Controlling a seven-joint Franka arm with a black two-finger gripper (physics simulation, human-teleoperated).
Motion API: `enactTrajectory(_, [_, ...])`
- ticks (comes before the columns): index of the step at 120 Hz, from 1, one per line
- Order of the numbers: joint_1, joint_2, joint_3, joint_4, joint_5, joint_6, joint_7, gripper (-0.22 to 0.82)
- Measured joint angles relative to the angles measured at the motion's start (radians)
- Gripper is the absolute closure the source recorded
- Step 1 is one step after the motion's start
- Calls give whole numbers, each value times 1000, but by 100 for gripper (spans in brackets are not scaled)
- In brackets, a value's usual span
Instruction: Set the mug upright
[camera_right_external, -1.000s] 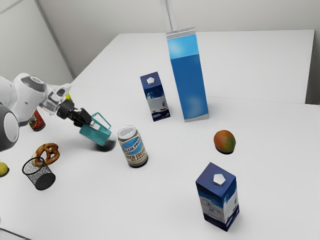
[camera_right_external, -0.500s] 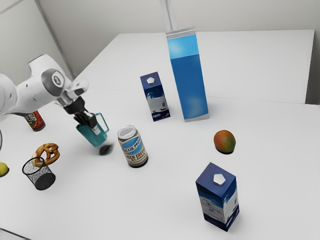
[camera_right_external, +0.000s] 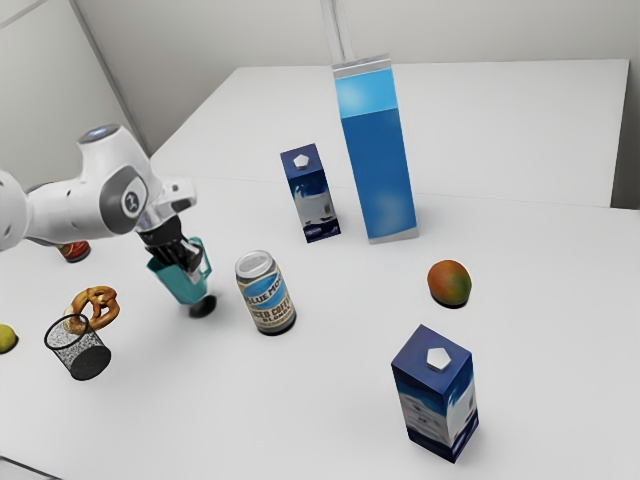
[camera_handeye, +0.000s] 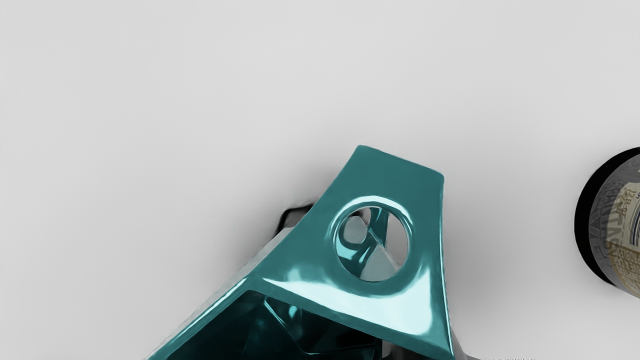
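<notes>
Because the mug (camera_right_external: 182, 284) leaned in our grip, we judged that its base had to come level before any weight went onto the counter (camera_right_external: 300, 400). Our end effector (camera_right_external: 187, 262) was closed on the mug's body, and we reckoned a slow tilt, then a gentle lowering and an even release, would serve best; letting go at that slant might have tipped it over. We also had to mind the can (camera_right_external: 267, 295) near it. Glossy and teal, the mug hung mouth up but aslant close to the counter, its narrow base lowest, its broad, flat-faced handle (camera_handeye: 425, 215) pierced by a rounded hole.
</notes>
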Motion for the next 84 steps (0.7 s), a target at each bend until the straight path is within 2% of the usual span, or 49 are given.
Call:
enactTrajectory(25, [-40,-26,12,-48,89,28,-142,78])
enactTrajectory(84, [-97,-33,30,-93,139,40,-373,78])
